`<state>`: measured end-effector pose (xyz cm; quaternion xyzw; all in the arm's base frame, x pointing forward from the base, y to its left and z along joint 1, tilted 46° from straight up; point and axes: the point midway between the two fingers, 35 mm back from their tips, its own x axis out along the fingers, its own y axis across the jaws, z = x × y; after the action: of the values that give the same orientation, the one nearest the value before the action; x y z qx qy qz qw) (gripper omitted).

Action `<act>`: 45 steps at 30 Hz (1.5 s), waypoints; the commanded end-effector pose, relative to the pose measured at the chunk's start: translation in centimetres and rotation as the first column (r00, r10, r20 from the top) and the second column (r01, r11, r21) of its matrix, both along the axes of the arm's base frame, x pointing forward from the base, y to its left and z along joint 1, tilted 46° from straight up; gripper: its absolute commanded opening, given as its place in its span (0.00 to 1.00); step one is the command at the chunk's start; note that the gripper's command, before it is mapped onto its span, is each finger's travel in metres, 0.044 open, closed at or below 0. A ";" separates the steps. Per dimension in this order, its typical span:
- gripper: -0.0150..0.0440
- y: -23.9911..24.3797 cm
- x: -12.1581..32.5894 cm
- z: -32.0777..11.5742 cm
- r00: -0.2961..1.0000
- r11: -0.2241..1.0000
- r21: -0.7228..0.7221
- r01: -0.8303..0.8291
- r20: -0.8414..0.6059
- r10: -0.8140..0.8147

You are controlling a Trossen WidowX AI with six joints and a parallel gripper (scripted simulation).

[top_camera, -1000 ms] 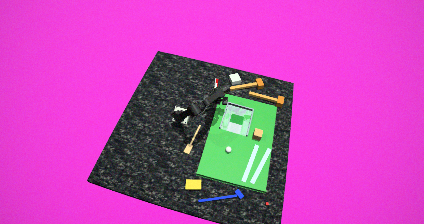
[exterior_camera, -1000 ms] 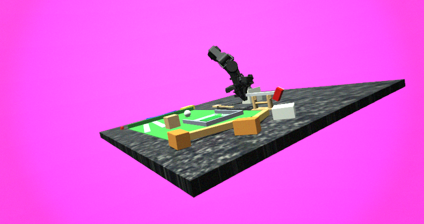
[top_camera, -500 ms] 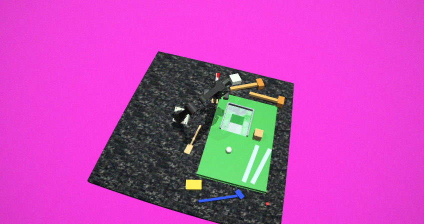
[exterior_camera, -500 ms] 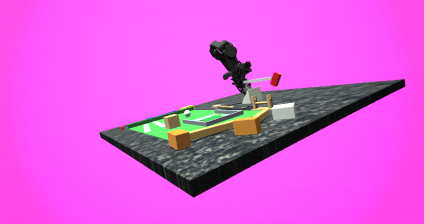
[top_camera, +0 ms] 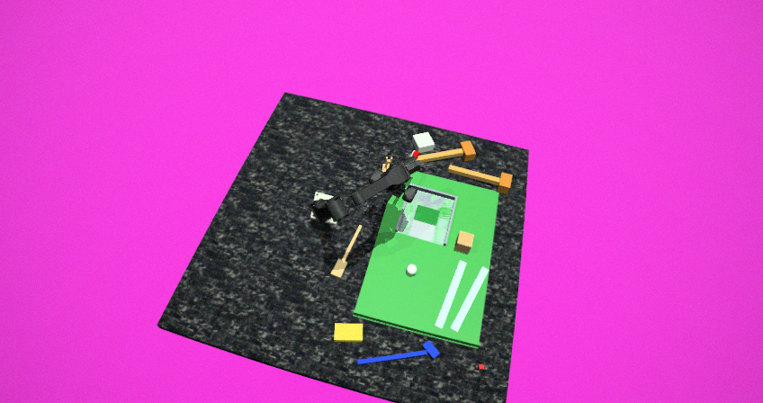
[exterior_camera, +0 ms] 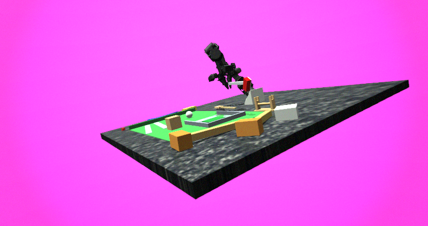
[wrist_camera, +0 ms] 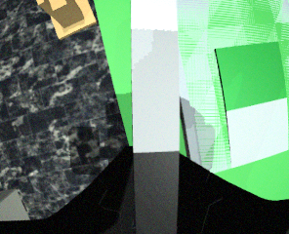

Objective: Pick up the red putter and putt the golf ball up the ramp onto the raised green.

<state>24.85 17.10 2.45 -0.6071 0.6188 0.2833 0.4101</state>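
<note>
You held the black parallel-jaw gripper (exterior_camera: 229,84) clamped on the pale grey shaft of the red-headed putter (exterior_camera: 247,83), lifted above the green mat's far-left corner so its head could swing freely, while the white golf ball (top_camera: 411,269) rested mid-mat.

No text, label, brand, number or sign can be read in any of the three views. Every surface that shows is plain colour or plain pattern, without lettering.
</note>
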 end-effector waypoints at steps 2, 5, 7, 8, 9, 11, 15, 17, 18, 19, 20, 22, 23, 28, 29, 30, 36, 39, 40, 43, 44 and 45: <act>0.25 -2.1 1.1 3.1 0.987 0.993 0.018 0.120 0.109 -0.121; 0.25 -3.5 1.7 4.8 0.966 0.981 0.029 0.192 0.170 -0.194; 0.25 -4.6 1.9 6.0 0.947 0.970 0.039 0.239 0.210 -0.242; 0.25 -5.1 2.0 6.5 0.936 0.964 0.044 0.263 0.230 -0.265; 0.25 -5.6 2.1 7.1 0.924 0.957 0.050 0.286 0.250 -0.289; 0.25 -6.6 2.3 8.2 0.897 0.942 0.063 0.331 0.288 -0.334; 0.25 -8.8 2.4 10.3 0.832 0.904 0.094 0.417 0.363 -0.421; 0.25 -9.9 2.3 11.4 0.793 0.883 0.111 0.457 0.398 -0.461; 0.25 -10.5 2.3 11.9 0.773 0.871 0.121 0.476 0.415 -0.480; 0.25 -11.0 2.2 12.4 0.751 0.859 0.131 0.495 0.432 -0.499; 0.25 -11.6 2.1 12.9 0.729 0.846 0.141 0.514 0.448 -0.517; 0.25 -12.7 1.9 14.0 0.682 0.820 0.162 0.549 0.480 -0.551; 0.25 -13.2 1.7 14.5 0.658 0.806 0.173 0.565 0.495 -0.568; 0.25 -16.0 0.8 16.9 0.524 0.733 0.234 0.639 0.565 -0.637; 0.25 -16.5 0.5 17.3 0.496 0.717 0.247 0.652 0.577 -0.649; 0.25 -17.1 0.3 17.8 0.466 0.701 0.260 0.664 0.589 -0.660; 0.25 -20.2 -1.6 20.4 0.282 0.603 0.343 0.720 0.649 -0.706; 0.25 -20.9 -2.2 21.0 0.234 0.578 0.365 0.730 0.661 -0.713; 0.25 -20.9 -2.2 21.0 0.234 0.578 0.365 0.730 0.661 -0.713; 0.25 -21.0 -2.2 21.0 0.233 0.576 0.365 0.731 0.661 -0.713; 0.25 -21.1 -2.1 20.9 0.231 0.574 0.363 0.734 0.661 -0.714; 0.25 -21.2 -2.1 20.7 0.228 0.570 0.362 0.738 0.661 -0.715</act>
<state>22.83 -3.77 23.18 -0.3162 0.6027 -0.2200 0.6989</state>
